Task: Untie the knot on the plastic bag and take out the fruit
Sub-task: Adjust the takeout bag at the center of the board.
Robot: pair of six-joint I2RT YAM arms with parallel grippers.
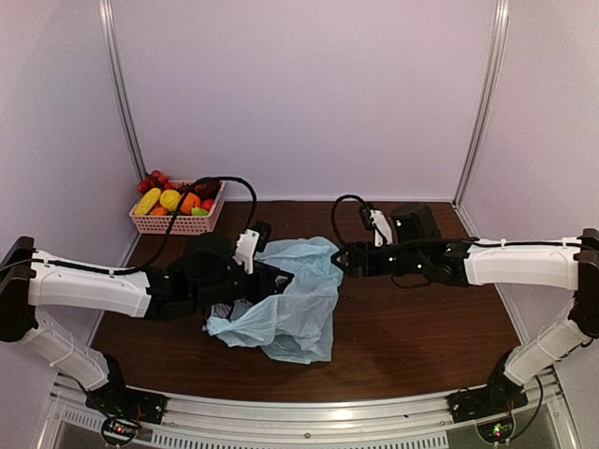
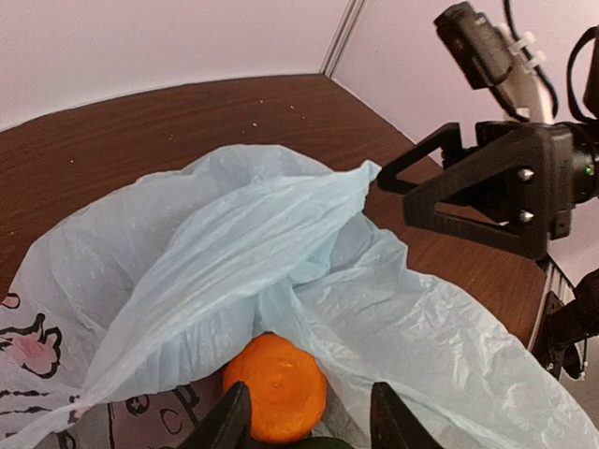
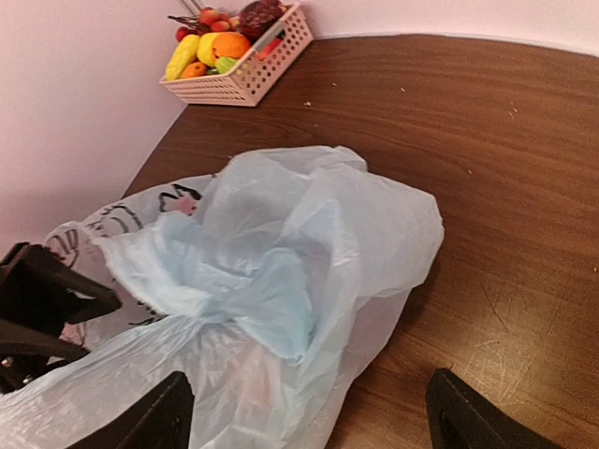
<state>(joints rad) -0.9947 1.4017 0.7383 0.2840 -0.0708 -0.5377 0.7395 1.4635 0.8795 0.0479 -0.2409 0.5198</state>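
Observation:
The light blue plastic bag (image 1: 298, 301) lies crumpled mid-table, its cartoon print (image 2: 28, 351) at the left. My left gripper (image 2: 309, 416) reaches into its mouth. The jaws stand half closed with a sliver of green fruit (image 2: 328, 442) showing low beyond them. An orange fruit (image 2: 276, 385) sits just ahead, clear of the fingers. My right gripper (image 1: 339, 259) hovers at the bag's right edge. Seen from its own wrist, this right gripper (image 3: 314, 421) is wide open above the bag's plastic (image 3: 281, 271) and holds nothing. The knot is hidden among the folds.
A pink lattice basket (image 1: 178, 223) with several toy fruits stands in the back left corner, next to the wall. The same basket (image 3: 245, 82) shows in the right wrist view. Bare brown tabletop (image 1: 430, 327) lies right of and in front of the bag.

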